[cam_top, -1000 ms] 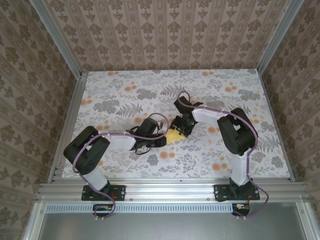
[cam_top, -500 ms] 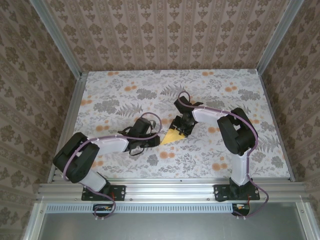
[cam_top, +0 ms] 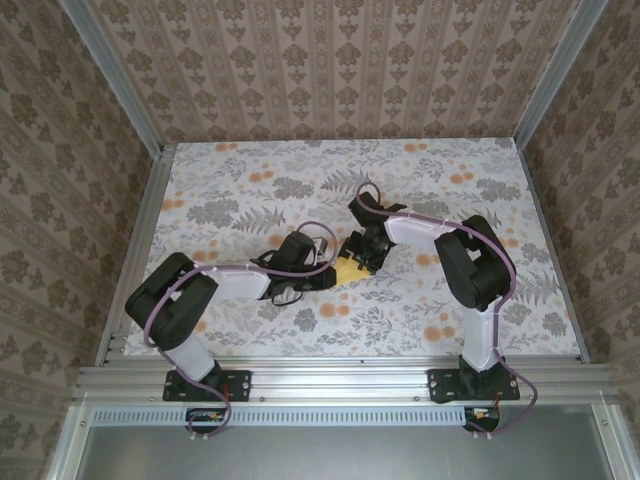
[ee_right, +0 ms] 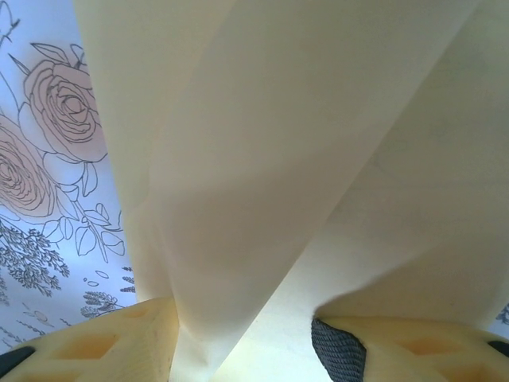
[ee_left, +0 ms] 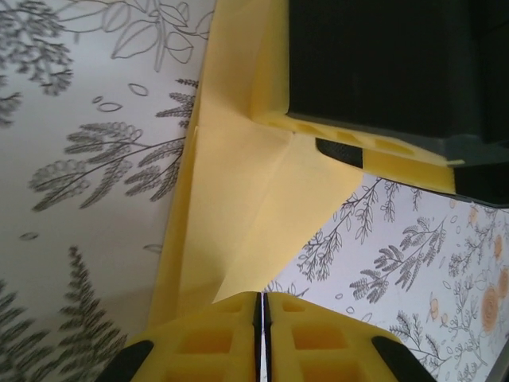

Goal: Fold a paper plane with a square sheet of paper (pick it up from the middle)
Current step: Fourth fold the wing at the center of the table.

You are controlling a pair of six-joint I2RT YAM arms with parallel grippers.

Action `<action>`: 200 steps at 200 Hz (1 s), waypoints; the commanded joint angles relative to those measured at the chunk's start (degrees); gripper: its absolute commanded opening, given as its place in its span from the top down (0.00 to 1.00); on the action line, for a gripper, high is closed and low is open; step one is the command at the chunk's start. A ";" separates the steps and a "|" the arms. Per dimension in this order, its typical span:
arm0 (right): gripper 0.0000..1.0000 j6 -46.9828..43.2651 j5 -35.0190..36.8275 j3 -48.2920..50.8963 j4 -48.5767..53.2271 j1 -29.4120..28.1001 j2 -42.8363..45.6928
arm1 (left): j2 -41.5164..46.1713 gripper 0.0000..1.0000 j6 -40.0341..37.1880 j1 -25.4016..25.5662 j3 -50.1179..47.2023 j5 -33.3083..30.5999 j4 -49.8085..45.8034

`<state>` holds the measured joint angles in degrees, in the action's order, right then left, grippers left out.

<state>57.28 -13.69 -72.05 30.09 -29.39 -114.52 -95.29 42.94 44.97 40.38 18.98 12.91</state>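
At the centre of the top view, the folded yellow paper (cam_top: 347,268) is seen between the two claws. The left claw (ee_left: 262,314) is pressed together at the paper's point. The right claw (ee_right: 242,346) is part open around the paper.

Paper plane (cam_top: 347,270) mostly under both arms

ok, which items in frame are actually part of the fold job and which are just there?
Part of the job:
- folded yellow paper, layered with creases showing, lying on the table
- left gripper, fingers together at the paper's near tip
- right gripper, paper running between its fingers

Just there:
- floral tablecloth, with printed orange flowers
- patterned enclosure walls
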 commanded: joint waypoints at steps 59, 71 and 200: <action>0.39 -0.39 12.82 10.08 2.43 1.00 -20.71 | -2.53 0.91 1.12 0.09 1.90 -2.96 0.89; 0.38 -0.41 12.90 10.09 2.43 0.99 -20.74 | -2.79 0.92 1.14 0.02 1.76 -3.24 0.78; 0.40 -0.09 12.75 10.56 2.21 1.35 -20.64 | -3.46 0.95 -0.49 -0.29 1.57 -5.63 -3.02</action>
<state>57.49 -14.48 -72.05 29.93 -28.97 -114.63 -97.82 43.33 44.97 41.36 14.31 12.43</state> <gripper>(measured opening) 0.596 0.057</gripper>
